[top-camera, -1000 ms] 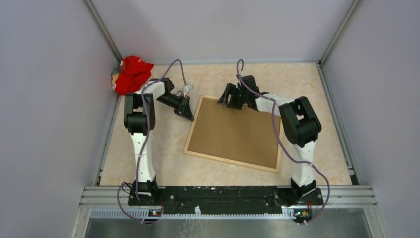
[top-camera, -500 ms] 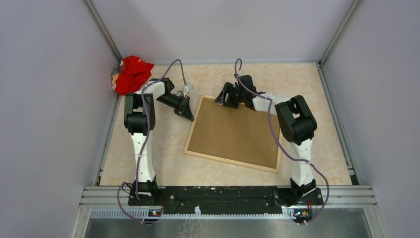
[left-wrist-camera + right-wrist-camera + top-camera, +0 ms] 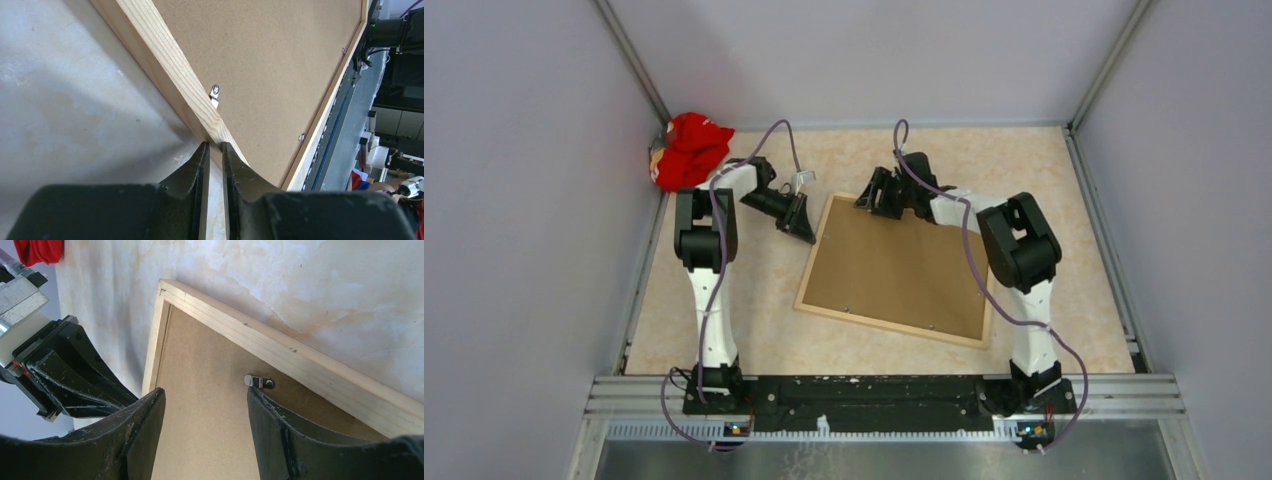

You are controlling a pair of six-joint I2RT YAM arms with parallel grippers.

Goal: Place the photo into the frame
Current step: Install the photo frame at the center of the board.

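While the nearly closed left end effector (image 3: 214, 145) abuts the light-wood rectangular frame (image 3: 160, 75), the right end effector (image 3: 205, 392), fingers apart, hovers over a small metal tab (image 3: 260, 382); turning it likely follows.

Frame (image 3: 886, 327) mid-table, backing board (image 3: 894, 265) in it, cloth (image 3: 689, 148) far-left corner

left arm (image 3: 707, 290): elbow folded, left gripper (image 3: 802, 222) points 4 o'clock, fingers (image 3: 192, 165) almost together | right arm (image 3: 1029, 300): stretched toward 10 o'clock, right gripper (image 3: 871, 194) spread wide
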